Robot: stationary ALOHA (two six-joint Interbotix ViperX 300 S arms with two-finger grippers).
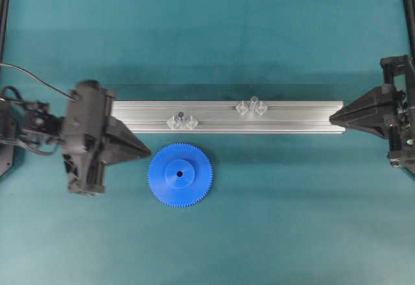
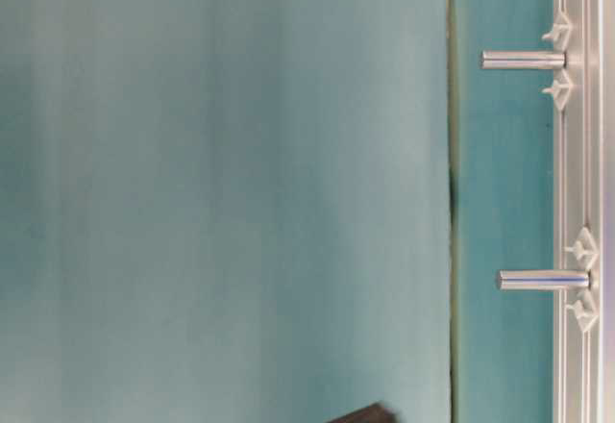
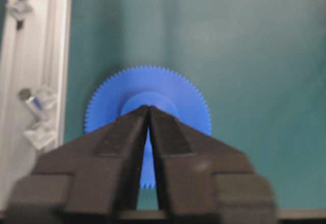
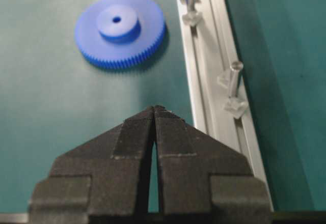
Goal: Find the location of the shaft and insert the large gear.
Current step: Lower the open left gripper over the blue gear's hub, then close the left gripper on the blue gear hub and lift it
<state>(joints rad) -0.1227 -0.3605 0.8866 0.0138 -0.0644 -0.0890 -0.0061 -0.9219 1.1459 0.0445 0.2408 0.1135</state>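
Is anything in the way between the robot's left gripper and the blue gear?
Nothing visible is. The left gripper, shut, points at the large gear lying flat on the mat, with only bare mat between them. The aluminium rail lies off to the side.

Even, soft light; faint shadows on the bench (image 1: 259, 233). Wrist views blur close to each pincer, and the rail (image 3: 30, 81) left of the left pincer (image 3: 148, 112) looks perhaps overexposed.
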